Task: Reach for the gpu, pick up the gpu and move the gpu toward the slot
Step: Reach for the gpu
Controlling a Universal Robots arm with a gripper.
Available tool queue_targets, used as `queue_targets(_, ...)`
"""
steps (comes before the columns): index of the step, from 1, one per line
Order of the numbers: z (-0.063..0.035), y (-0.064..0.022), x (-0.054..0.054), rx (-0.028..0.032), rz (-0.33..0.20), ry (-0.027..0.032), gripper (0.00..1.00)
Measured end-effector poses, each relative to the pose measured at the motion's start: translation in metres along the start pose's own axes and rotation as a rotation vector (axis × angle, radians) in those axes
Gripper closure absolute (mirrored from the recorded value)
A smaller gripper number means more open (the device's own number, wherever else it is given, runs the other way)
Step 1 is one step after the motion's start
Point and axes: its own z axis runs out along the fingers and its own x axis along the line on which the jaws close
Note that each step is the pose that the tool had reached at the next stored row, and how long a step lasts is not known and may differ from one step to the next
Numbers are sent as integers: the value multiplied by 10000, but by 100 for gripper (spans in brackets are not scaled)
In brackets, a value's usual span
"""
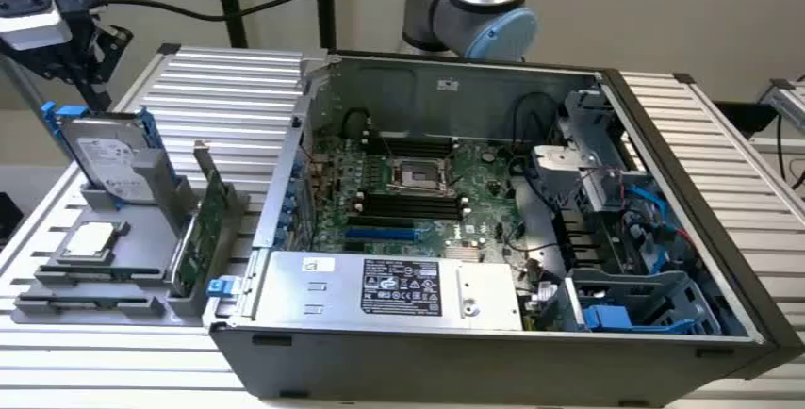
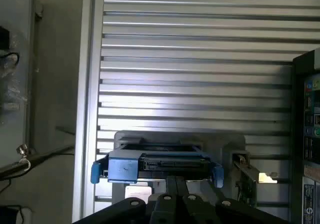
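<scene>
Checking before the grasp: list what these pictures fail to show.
- gpu: exterior view, at an angle, so one of its faces is hidden.
- Power supply label: exterior view, print too small to read.
- Computer case: wrist view, cut off by the picture's edge.
- Hard drive: wrist view, partly behind the fingers.

This looks like a robotics lab bench. A slatted aluminium table [image 1: 704, 126] carries an opened PC case [image 1: 503, 371] mid-frame and a grey parts rack [image 1: 113, 282] at lower left. A robot arm [image 1: 484, 4] stands at top centre, with black cables [image 1: 176, 9] at upper left.
</scene>
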Motion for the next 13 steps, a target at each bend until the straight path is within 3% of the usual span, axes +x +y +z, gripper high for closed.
queue_targets(13,0,-1,0,1,0,0,89)
